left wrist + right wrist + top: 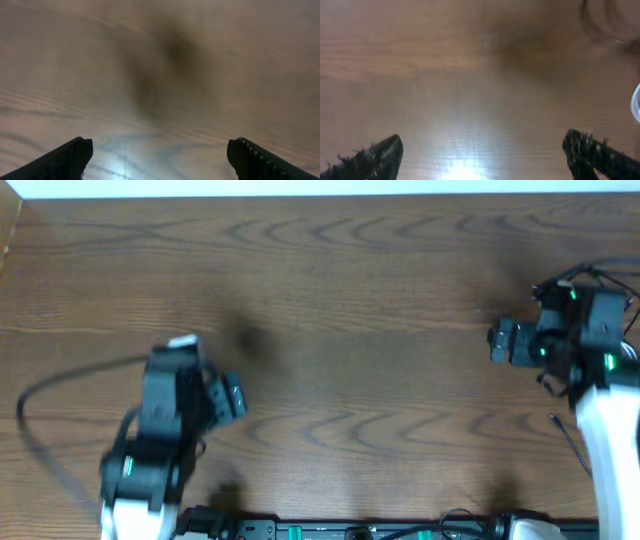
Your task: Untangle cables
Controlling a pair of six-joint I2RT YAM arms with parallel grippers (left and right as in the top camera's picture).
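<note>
A thin black cable (40,395) hangs in the air at the far left, curving from beside my left arm out to the left and back toward the front edge. A short piece of thin black cable (570,440) lies at the right, next to my right arm. My left gripper (232,395) is open and empty over bare wood, with both fingers wide apart in the left wrist view (160,145). My right gripper (500,340) is open and empty too, as the right wrist view (482,142) shows. A white curved bit (636,102) shows at that view's right edge; I cannot tell what it is.
The wooden table (350,290) fills the view. The arm bases and a black rail (340,530) run along the front edge. Thicker black wires (590,275) hang off the right arm near the back right.
</note>
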